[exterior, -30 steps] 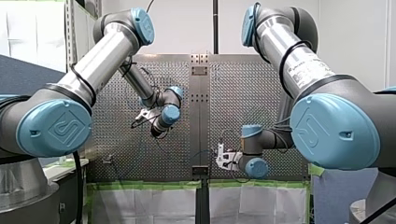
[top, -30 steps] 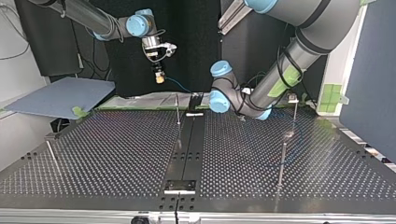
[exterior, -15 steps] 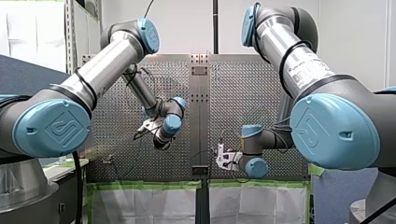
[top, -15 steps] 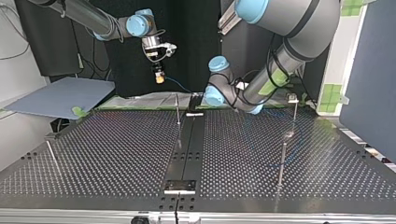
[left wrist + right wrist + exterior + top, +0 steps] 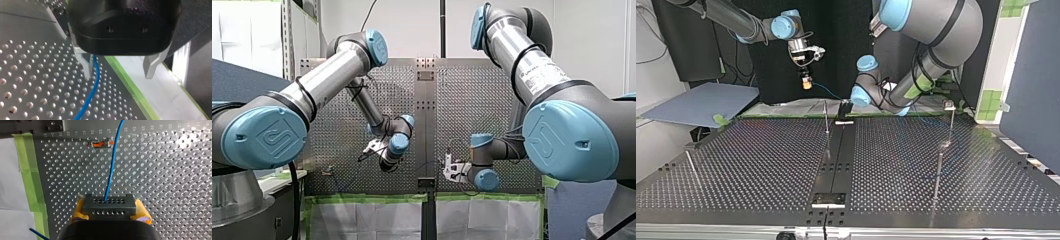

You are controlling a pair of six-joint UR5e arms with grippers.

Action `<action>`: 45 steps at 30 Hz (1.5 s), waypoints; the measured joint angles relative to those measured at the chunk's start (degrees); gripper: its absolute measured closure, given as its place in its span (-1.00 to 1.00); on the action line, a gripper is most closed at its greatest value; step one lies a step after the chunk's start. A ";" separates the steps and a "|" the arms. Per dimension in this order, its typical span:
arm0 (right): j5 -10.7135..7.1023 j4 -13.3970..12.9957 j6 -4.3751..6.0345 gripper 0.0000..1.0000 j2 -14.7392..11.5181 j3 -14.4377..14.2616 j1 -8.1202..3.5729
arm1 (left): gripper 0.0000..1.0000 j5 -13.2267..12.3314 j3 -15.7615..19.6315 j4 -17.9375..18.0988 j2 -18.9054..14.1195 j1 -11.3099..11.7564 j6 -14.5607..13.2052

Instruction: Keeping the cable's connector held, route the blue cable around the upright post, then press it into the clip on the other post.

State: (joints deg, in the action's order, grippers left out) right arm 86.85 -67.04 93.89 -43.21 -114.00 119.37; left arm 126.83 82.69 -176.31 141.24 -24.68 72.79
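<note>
My right gripper (image 5: pixel 110 213) has its yellow pads shut on a grey connector block (image 5: pixel 109 202). The blue cable (image 5: pixel 112 167) leaves the block and runs ahead over the perforated plate. In the top view this gripper (image 5: pixel 806 83) hangs above the far edge, the cable (image 5: pixel 827 91) trailing toward the middle. My left gripper (image 5: pixel 118 70) is open low over the plate; the blue cable (image 5: pixel 93 87) passes just inside one metal finger (image 5: pixel 85 65), not gripped. A thin upright post (image 5: pixel 826 118) stands near the centre rail. Another post (image 5: pixel 952 122) carries a clip (image 5: pixel 949 105).
Two more thin posts (image 5: pixel 937 175) (image 5: pixel 692 167) stand nearer the top view's front. A small orange-and-metal clip (image 5: pixel 100 144) sits on top of an upright post ahead of my right gripper. Green tape (image 5: pixel 130 87) edges the plate beside my left gripper. A blue-grey board (image 5: pixel 701 102) lies off the table.
My left arm has swung lower in the front view and toward the centre rail, leftward in the top view. My right arm and the connector have stayed still.
</note>
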 joint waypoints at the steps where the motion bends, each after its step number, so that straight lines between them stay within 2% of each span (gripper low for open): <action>1: 0.00 0.01 0.00 1.00 0.00 0.00 0.00 | -1.00 -0.51 0.00 0.25 0.00 -0.12 0.51; 9: -0.07 0.02 0.01 1.00 0.00 0.02 0.00 | -1.00 -4.08 0.00 1.24 0.18 -0.59 4.09; 15: -0.09 0.03 0.06 1.00 0.00 0.03 -0.02 | -1.00 -7.12 0.00 0.35 2.54 -0.93 7.13; 20: -0.09 0.12 0.01 1.00 0.00 0.03 -0.08 | -1.00 -9.72 0.00 2.19 3.88 -1.32 9.73; 32: -0.18 0.58 0.05 1.00 -0.02 0.37 -0.66 | -1.00 -15.70 0.00 6.94 4.06 -1.73 15.73; 36: -0.24 1.44 0.03 1.00 -0.02 0.88 -0.85 | -1.00 -17.58 0.00 8.14 4.07 -1.85 17.61; 45: -1.52 2.79 -0.06 1.00 -0.02 1.34 -1.32 | -1.00 -22.12 -0.01 10.32 4.05 -1.88 22.13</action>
State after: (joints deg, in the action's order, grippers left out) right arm 85.33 -64.25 93.82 -43.23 -112.66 118.05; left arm 104.71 82.68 -166.00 145.29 -26.57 94.92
